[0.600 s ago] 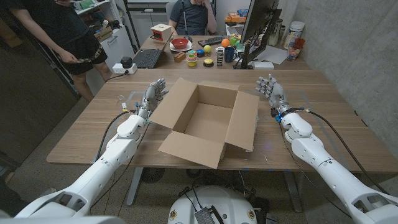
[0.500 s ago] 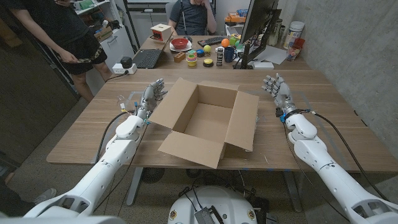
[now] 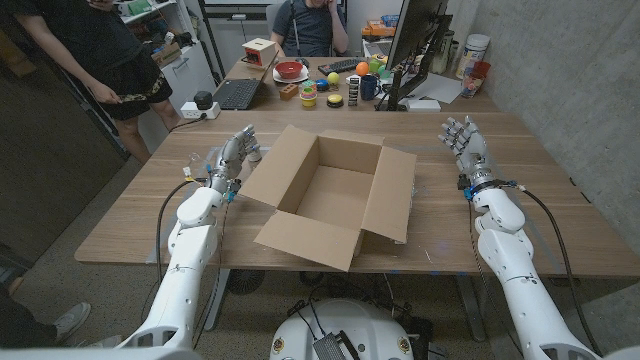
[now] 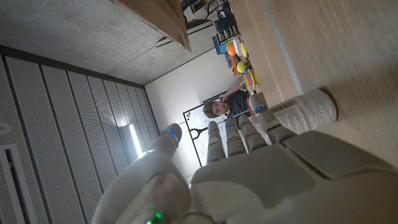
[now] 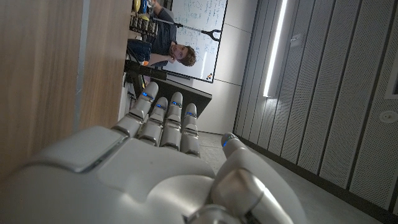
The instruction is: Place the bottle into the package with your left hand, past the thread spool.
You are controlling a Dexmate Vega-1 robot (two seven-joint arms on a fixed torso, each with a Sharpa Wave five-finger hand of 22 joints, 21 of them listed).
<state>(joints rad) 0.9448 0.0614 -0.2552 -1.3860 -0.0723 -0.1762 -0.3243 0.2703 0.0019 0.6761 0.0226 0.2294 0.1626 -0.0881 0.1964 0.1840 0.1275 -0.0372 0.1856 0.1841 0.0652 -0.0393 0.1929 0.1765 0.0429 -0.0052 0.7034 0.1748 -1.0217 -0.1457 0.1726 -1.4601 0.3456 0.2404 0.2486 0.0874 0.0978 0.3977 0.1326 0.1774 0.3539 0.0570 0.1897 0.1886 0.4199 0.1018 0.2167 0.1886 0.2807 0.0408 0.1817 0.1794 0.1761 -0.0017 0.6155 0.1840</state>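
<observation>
Clear plastic marks the bottle, lying on the table at far left, just beyond the left hand, whose fingers are apart and hold nothing. A thread spool lies beside that hand. At centre, the cardboard box stands open, nothing visible inside. At right, the right hand is raised, fingers spread, holding nothing. The whole task remains: grasp, carry, place.

A light-brown wooden table carried an open brown cardboard box near its middle, flaps spread outward. Beside the box's left flap lay a small clear plastic bottle and a pale cylindrical thread spool, on the bare wood.
</observation>
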